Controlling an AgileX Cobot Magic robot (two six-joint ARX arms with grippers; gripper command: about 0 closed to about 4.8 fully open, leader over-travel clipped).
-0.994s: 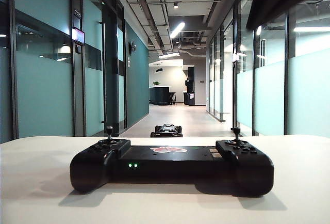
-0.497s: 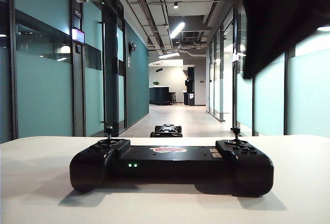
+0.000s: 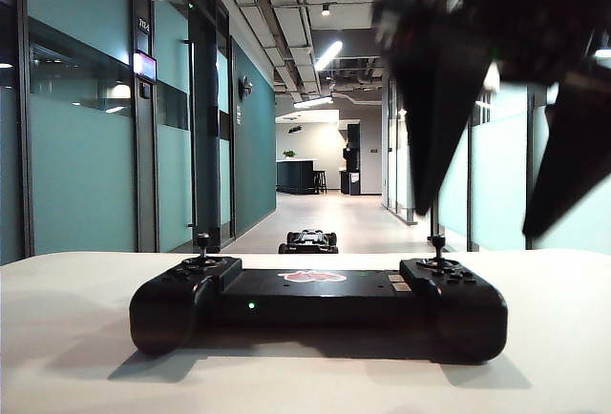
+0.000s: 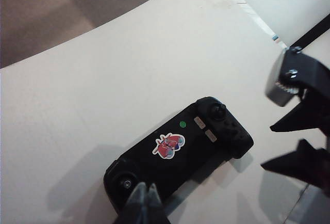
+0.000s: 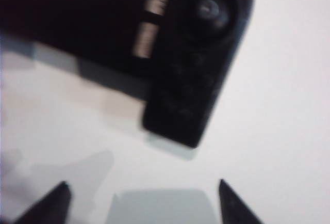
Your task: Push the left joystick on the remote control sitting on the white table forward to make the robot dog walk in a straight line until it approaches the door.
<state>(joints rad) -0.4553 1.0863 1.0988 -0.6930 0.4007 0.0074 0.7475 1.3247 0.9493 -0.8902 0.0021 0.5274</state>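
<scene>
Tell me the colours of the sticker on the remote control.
Red and white sticker on the black remote control, clearest in the left wrist view.

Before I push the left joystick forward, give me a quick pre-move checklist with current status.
1. Remote control flat on the white table: ok.
2. Left joystick upright and untouched: ok.
3. Left gripper shut, well above the height of the left stick: not yet in place for pushing.
4. Right gripper open, above the controller's right end, touching nothing: ok, though it is close to the right joystick.
5. Robot dog on the corridor floor beyond the table, path ahead looks free: ok.
6. Dog's heading toward the door: cannot tell.
</scene>
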